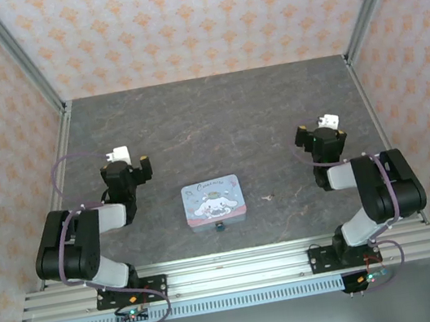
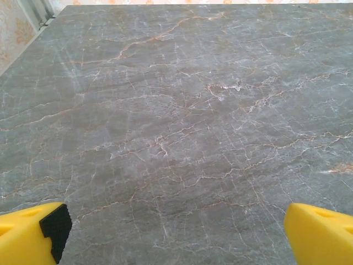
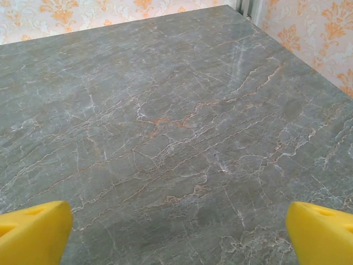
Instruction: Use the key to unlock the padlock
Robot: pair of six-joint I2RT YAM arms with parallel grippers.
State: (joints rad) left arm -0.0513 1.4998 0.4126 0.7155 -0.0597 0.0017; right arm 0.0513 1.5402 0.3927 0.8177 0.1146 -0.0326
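The left pincer [image 2: 176, 237] stands wide open with nothing in it. In its wrist view its yellow fingers [image 2: 30, 232] sit in the lower left and lower right corners, with bare grey marbled desk [image 2: 176, 121] between them. The right pincer [image 3: 176, 234] is spread just as wide and holds nothing; its yellow fingertips [image 3: 320, 232] take both lower corners of its own view, with veined stone between.

In the top view the left pincer is left of centre and the right one right of centre, well apart, both pointing toward the top of the frame. Between them, just below the frame's centre, a pale blue cartoon-printed tin [image 1: 212, 200] lies flat, lid up. The padlock [image 1: 220, 225] is a tiny dark dot at the middle of the tin's lower edge — touching it or just beside it, I cannot tell which. The key [image 1: 268, 197] is a faint grey speck on the desk right of the tin, apart from it, too small to tell how it lies. Both are well apart from either pincer. Orange-patterned walls [image 1: 199, 15] close the desk on three sides.
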